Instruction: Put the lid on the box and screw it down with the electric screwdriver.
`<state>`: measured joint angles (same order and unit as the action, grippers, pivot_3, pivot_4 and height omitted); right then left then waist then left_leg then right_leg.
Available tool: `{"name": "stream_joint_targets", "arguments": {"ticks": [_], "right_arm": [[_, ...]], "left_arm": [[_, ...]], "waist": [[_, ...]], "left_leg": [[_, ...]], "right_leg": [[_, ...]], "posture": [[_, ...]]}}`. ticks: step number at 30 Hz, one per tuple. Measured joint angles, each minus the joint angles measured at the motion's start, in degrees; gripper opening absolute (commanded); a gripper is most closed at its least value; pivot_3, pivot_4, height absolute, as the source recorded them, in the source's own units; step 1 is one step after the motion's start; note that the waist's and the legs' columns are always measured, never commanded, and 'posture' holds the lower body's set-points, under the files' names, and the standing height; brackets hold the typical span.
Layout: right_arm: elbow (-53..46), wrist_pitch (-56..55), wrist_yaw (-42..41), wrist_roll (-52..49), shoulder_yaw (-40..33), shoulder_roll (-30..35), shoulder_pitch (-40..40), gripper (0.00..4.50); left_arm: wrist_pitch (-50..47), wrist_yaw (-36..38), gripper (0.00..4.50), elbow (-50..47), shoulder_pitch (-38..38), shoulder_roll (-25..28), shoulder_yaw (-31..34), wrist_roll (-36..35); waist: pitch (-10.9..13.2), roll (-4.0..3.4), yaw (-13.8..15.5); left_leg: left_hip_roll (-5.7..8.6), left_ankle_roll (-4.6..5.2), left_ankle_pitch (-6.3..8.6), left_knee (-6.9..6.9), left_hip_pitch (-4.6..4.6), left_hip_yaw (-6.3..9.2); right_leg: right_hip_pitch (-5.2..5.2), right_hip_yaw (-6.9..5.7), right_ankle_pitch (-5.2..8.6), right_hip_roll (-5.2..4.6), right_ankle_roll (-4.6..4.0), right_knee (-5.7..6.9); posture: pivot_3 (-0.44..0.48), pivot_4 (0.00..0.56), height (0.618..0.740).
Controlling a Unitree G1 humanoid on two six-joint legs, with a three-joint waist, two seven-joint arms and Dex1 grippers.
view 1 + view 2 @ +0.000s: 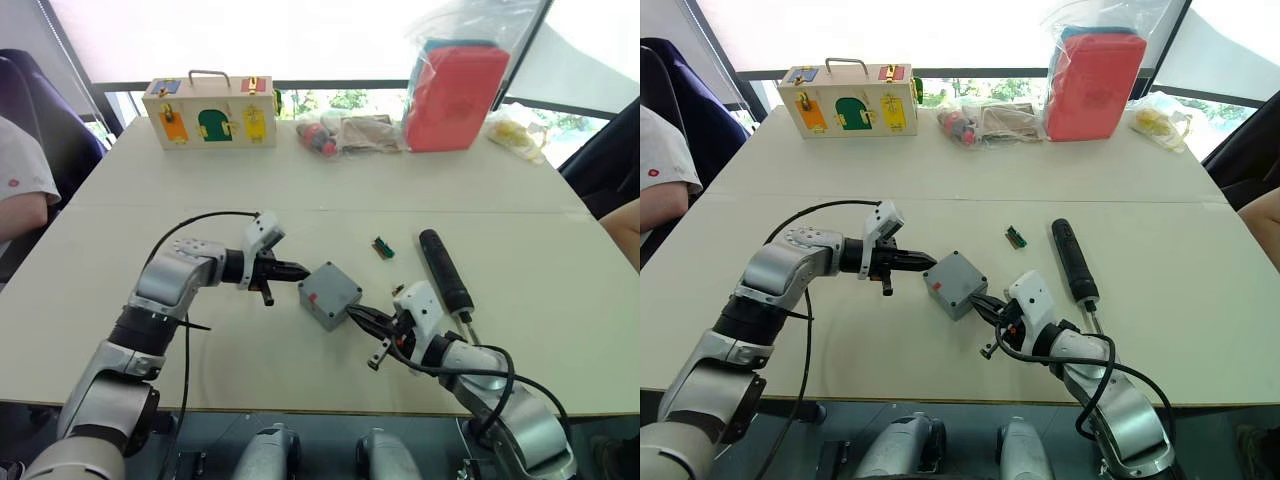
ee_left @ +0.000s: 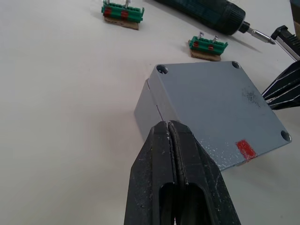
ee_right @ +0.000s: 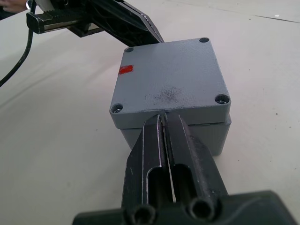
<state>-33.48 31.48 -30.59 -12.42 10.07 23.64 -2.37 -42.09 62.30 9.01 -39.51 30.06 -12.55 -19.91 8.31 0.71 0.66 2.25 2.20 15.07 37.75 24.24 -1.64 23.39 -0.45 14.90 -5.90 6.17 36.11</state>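
The grey lid (image 3: 171,82), marked with a small red patch, lies on top of the grey box (image 1: 330,296) in the middle of the table. My left gripper (image 1: 302,270) is shut and empty, its tips at the box's left corner (image 2: 147,110). From the near right, my right gripper (image 1: 358,317) is also shut and empty, its tips meeting the lid's edge (image 3: 162,117). The black electric screwdriver (image 1: 445,268) lies flat on the table to the right of the box, bit toward me.
Two small green terminal blocks (image 2: 123,11) (image 2: 207,44) lie between the box and the screwdriver. At the far edge stand a wooden latch box (image 1: 210,112), plastic bags (image 1: 345,132) and a red case in a bag (image 1: 455,95). A person (image 1: 20,185) sits at the left.
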Motion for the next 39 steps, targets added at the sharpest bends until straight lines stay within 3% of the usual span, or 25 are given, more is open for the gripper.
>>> {"name": "stream_joint_targets", "arguments": {"ticks": [39], "right_arm": [[1.1,-1.0,-0.7,0.0,0.7,0.6,-0.3,0.05]], "left_arm": [[0.0,0.1,0.00,-1.4,0.5,0.2,-0.3,0.8]], "waist": [[0.0,0.00,0.0]], "left_leg": [[0.00,0.01,0.00,0.09,0.01,0.01]], "right_leg": [[-0.04,-0.02,-0.04,0.03,0.07,0.01]], "posture": [[0.000,0.150,0.740]]}}
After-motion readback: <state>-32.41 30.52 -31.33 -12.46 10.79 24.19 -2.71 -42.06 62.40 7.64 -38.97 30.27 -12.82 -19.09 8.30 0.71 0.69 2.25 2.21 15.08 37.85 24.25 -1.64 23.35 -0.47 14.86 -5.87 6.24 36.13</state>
